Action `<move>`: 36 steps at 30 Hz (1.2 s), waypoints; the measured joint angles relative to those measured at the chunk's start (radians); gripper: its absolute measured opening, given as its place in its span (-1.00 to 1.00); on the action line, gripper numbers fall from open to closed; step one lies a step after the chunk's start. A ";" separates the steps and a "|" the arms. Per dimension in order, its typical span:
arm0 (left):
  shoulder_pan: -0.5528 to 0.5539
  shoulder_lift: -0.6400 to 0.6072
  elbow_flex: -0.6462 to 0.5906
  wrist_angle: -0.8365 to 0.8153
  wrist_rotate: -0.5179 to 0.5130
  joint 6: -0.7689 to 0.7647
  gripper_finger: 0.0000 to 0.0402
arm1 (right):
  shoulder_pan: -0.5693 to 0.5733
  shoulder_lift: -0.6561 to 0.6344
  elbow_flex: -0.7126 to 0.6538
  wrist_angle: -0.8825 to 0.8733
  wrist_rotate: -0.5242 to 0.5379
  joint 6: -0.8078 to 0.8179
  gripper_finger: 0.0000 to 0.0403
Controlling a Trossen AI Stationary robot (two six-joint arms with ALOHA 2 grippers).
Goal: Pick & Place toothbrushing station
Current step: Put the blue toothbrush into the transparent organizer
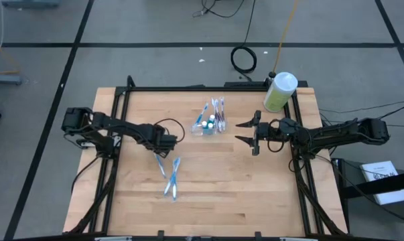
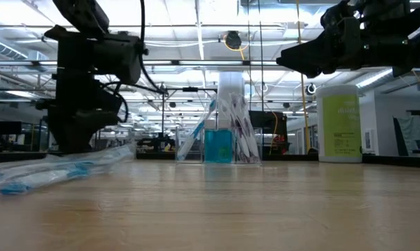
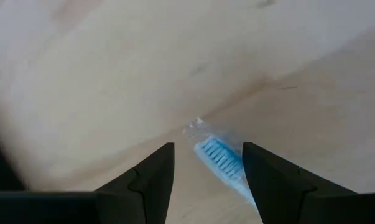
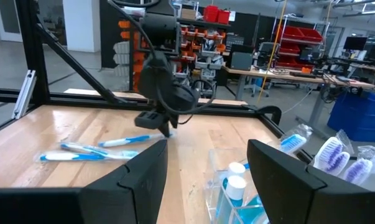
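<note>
The toothbrushing station (image 1: 210, 120) is a small clear tray holding several wrapped toothbrushes and small blue tubes, standing on the wooden table at far centre; it also shows in the low view (image 2: 223, 136) and the right wrist view (image 4: 237, 186). Two blue-and-white wrapped toothbrushes (image 1: 169, 175) lie crossed on the table nearer the front. My left gripper (image 1: 163, 148) is open and low over the far end of one toothbrush; its head (image 3: 221, 158) lies on the wood between the fingers (image 3: 156, 177). My right gripper (image 1: 245, 132) is open and empty, just right of the station.
A green bottle with a white cap (image 1: 280, 92) stands at the table's far right corner. A black frame (image 1: 188, 88) runs along the far edge and sides. Bare wood (image 1: 242, 187) lies at the front right.
</note>
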 joint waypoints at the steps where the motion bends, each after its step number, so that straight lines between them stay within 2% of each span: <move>1: 0.008 0.000 0.000 -0.019 0.004 -0.032 -0.02 | 0.000 0.000 0.000 0.000 0.000 0.005 0.05; 8: 0.017 0.000 0.000 -0.030 0.119 -0.146 -0.02 | 0.000 0.000 0.000 -0.003 0.000 0.008 0.05; 13: -0.012 0.000 0.000 -0.030 0.152 -0.259 -0.02 | 0.000 0.000 0.000 -0.013 0.000 0.008 0.05; 19: -0.037 0.000 0.000 0.003 0.177 -0.299 -0.02 | 0.000 0.000 0.000 -0.022 0.000 0.008 0.05; 23: -0.040 0.000 -0.001 0.149 0.175 -0.244 -0.02 | 0.000 0.000 0.000 -0.030 -0.003 0.008 0.05; 29: -0.038 0.000 -0.001 0.477 0.175 -0.029 -0.02 | 0.000 0.000 0.000 -0.031 -0.004 0.008 0.05; 32: -0.038 -0.001 -0.001 0.490 0.181 0.016 -0.02 | 0.000 0.000 0.000 -0.031 -0.004 0.008 0.05; 36: -0.022 -0.001 -0.002 0.451 0.259 -0.010 -0.02 | 0.000 0.000 -0.001 -0.030 -0.004 0.008 0.05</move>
